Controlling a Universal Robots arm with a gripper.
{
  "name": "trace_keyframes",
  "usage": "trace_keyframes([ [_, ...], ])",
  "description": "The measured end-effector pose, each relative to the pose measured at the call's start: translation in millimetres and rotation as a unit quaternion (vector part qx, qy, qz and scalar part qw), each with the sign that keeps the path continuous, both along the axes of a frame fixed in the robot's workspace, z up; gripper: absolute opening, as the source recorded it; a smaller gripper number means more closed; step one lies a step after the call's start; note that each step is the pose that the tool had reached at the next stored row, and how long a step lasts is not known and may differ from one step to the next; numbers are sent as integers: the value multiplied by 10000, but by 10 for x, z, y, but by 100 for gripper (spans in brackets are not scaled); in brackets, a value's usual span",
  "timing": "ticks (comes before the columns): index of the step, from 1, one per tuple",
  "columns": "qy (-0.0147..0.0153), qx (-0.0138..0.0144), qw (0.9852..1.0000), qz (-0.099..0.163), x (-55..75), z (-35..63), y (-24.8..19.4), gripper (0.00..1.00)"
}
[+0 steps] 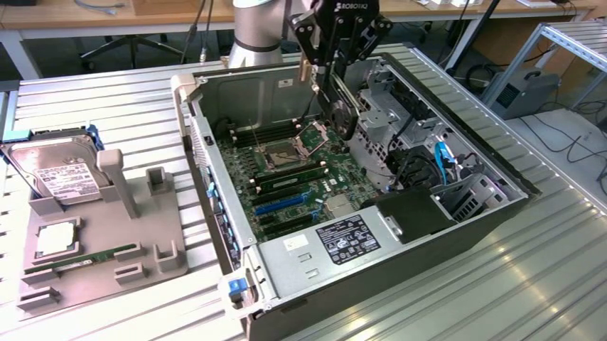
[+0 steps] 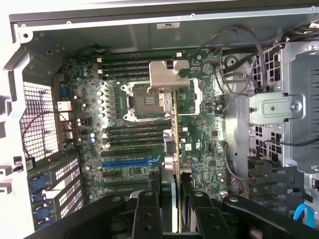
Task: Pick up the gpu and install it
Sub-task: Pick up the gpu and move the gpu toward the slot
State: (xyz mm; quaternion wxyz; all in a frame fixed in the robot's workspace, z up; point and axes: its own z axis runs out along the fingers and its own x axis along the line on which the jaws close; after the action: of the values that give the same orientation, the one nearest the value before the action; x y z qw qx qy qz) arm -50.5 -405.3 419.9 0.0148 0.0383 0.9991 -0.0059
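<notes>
Ribbed metal table [image 1: 114, 99] carried an open computer case [image 1: 408, 270], its motherboard [image 1: 284, 188] exposed. Over the empty processor socket [image 2: 147, 99], toward the case's rear wall, the pincer [image 1: 328, 67] gripped the gpu [image 1: 342, 114], which hung on edge. The wrist view gave it edge-on, both faces hidden. Whether its lower edge touched the board could not be told.

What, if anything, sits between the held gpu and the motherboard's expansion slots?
Nothing visible. The fingers grip the gpu on edge above the motherboard, inside the open case. The blue slot and its neighbours are bare; the loose cables lie off toward the drive cage.
</notes>
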Motion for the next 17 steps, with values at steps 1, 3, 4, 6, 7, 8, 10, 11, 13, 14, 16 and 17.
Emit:
trace_keyframes([
  [1, 0, 0, 10000, 0, 4, -4, 0, 27],
  [3, 0, 0, 10000, 0, 10, -11, 0, 27],
  [4, 0, 0, 10000, 0, 13, -15, 0, 27],
  [6, 0, 0, 10000, 0, 20, -23, 0, 27],
  [7, 0, 0, 10000, 0, 23, -26, 0, 27],
  [8, 0, 0, 10000, 0, 26, -30, 0, 27],
  [10, 0, 1, 10000, 0, 33, -37, 0, 27],
  [11, 0, 0, 10000, 0, 36, -40, 0, 27],
  [13, -1, 1, 10000, 0, 44, -49, 0, 27],
  [14, 0, 0, 10000, 0, 47, -52, 0, 27],
  [16, -1, 1, 10000, 0, 55, -59, 0, 27],
  [17, 0, 0, 10000, 0, 58, -62, 0, 27],
])
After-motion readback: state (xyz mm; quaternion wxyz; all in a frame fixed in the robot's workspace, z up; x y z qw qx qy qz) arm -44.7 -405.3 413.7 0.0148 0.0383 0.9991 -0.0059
